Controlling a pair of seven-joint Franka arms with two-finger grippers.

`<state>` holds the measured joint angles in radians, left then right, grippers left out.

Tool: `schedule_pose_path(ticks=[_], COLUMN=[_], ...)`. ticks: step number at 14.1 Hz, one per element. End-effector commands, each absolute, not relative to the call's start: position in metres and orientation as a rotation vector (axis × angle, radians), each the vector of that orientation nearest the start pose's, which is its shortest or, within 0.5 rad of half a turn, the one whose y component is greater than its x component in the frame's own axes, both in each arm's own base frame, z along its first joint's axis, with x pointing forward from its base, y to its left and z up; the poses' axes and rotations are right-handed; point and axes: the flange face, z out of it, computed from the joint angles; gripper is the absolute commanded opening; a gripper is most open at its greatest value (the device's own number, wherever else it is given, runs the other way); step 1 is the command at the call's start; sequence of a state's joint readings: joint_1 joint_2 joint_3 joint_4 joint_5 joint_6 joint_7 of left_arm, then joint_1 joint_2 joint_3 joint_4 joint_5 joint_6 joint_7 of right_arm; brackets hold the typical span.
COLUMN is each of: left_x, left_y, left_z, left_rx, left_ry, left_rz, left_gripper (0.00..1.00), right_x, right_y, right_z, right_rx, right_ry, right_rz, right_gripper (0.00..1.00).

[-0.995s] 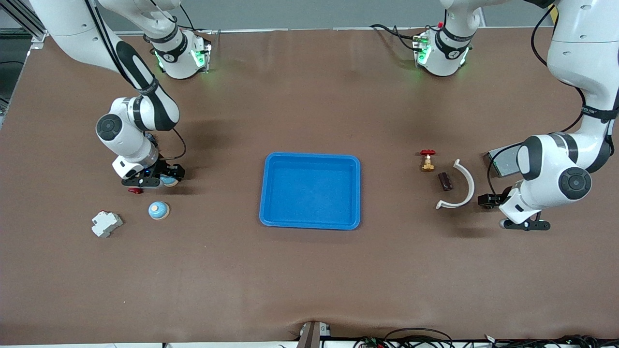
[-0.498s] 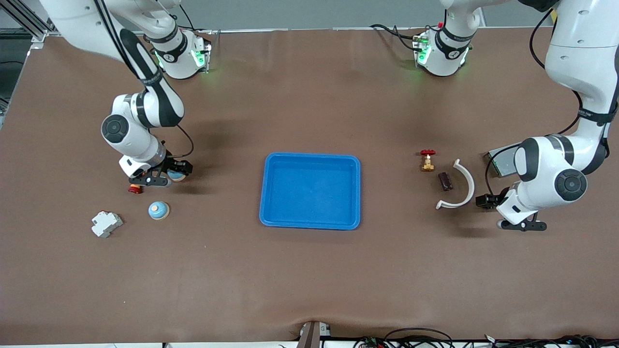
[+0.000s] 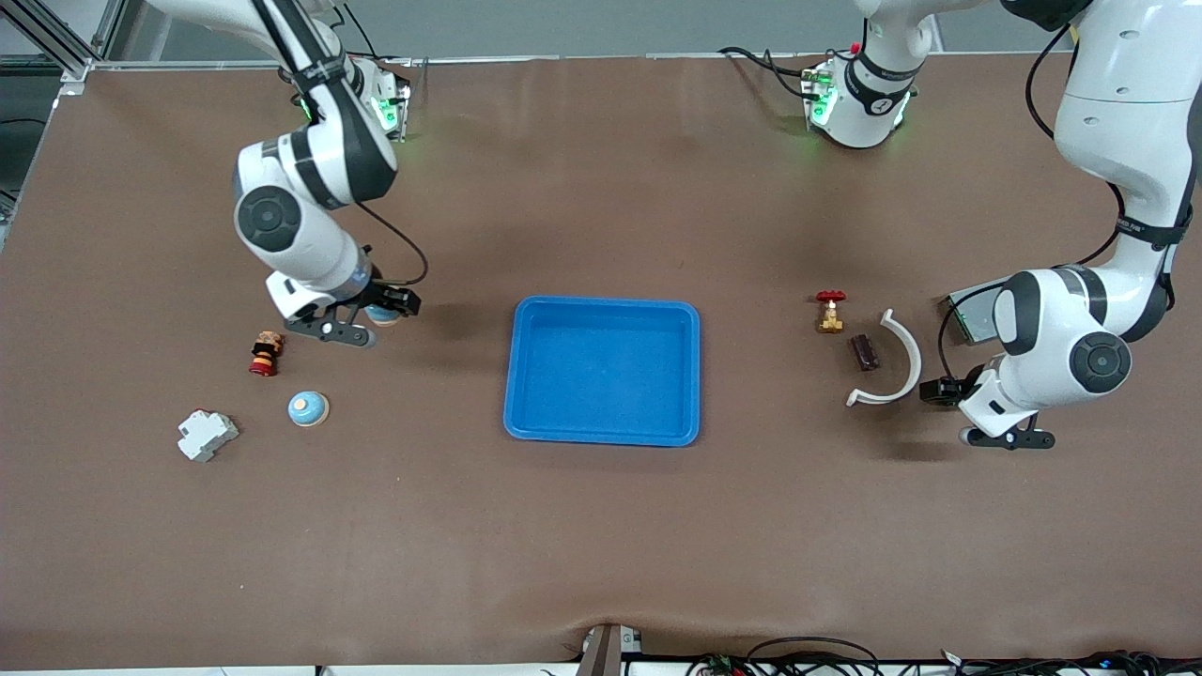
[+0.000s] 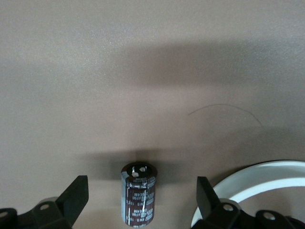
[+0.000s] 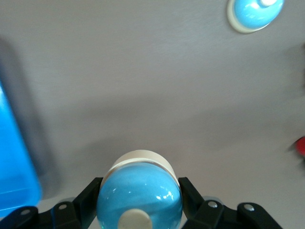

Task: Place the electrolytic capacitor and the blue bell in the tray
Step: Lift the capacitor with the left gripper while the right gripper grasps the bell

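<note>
The blue tray [image 3: 603, 310] lies mid-table; its corner shows in the right wrist view [image 5: 14, 167]. My right gripper [image 3: 364, 317] is shut on a blue bell [image 3: 381, 314], held above the table between the tray and the right arm's end; in the right wrist view the bell [image 5: 139, 193] sits between the fingers [image 5: 139, 202]. A second blue bell [image 3: 307, 408] [image 5: 255, 13] rests on the table. The dark brown electrolytic capacitor [image 3: 865, 352] [image 4: 139, 193] lies on its side. My left gripper [image 3: 977, 415] [image 4: 140, 205] is open and empty, low beside the white arc, apart from the capacitor.
A white curved piece [image 3: 892, 361] [image 4: 252, 177] lies beside the capacitor, with a red-handled brass valve [image 3: 830, 312] close by. A grey box [image 3: 967, 314] lies under the left arm. A stacked coloured toy [image 3: 265, 354] and a white-grey block [image 3: 207, 435] lie near the second bell.
My right gripper has lifted the blue bell and carried it toward the tray, uncovering the stacked toy. My left gripper has hardly moved.
</note>
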<state>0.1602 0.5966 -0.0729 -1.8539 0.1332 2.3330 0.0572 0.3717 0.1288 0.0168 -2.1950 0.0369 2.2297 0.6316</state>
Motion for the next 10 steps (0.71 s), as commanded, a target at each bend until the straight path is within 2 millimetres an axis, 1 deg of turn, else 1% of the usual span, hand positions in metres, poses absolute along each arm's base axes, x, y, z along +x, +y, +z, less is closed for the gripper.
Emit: schedule_pose_path(ticks=[1, 4, 5, 6, 8, 9, 10], left_x=[0.627, 0.627, 0.627, 0.626, 0.626, 0.626, 0.626], left_y=[0.062, 0.062, 0.062, 0.062, 0.062, 0.063, 0.062], left_z=[0.186, 0.184, 0.183, 0.183, 0.183, 0.183, 0.183], left_rx=[-3.088, -3.088, -3.088, -3.088, -3.088, -3.087, -3.088], left_ry=[0.104, 0.081, 0.081, 0.081, 0.083, 0.081, 0.081], left_rz=[0.164, 0.168, 0.171, 0.173, 0.173, 0.173, 0.173], left_gripper=[1.00, 1.00, 0.89, 0.81, 0.52, 0.44, 0.39], right_x=[0.497, 0.501, 0.502, 0.505, 0.508, 0.509, 0.508], right_y=[0.255, 0.289, 0.301, 0.311, 0.334, 0.346, 0.359], right_z=[0.331, 0.333, 0.328, 0.326, 0.318, 0.312, 0.305], right_rx=[-3.109, -3.079, -3.076, -3.067, -3.052, -3.037, -3.020], right_ry=[0.542, 0.612, 0.621, 0.644, 0.678, 0.707, 0.741], right_rz=[0.114, 0.073, 0.071, 0.060, 0.047, 0.034, 0.021], right_gripper=[0.00, 0.00, 0.00, 0.00, 0.00, 0.00, 0.00])
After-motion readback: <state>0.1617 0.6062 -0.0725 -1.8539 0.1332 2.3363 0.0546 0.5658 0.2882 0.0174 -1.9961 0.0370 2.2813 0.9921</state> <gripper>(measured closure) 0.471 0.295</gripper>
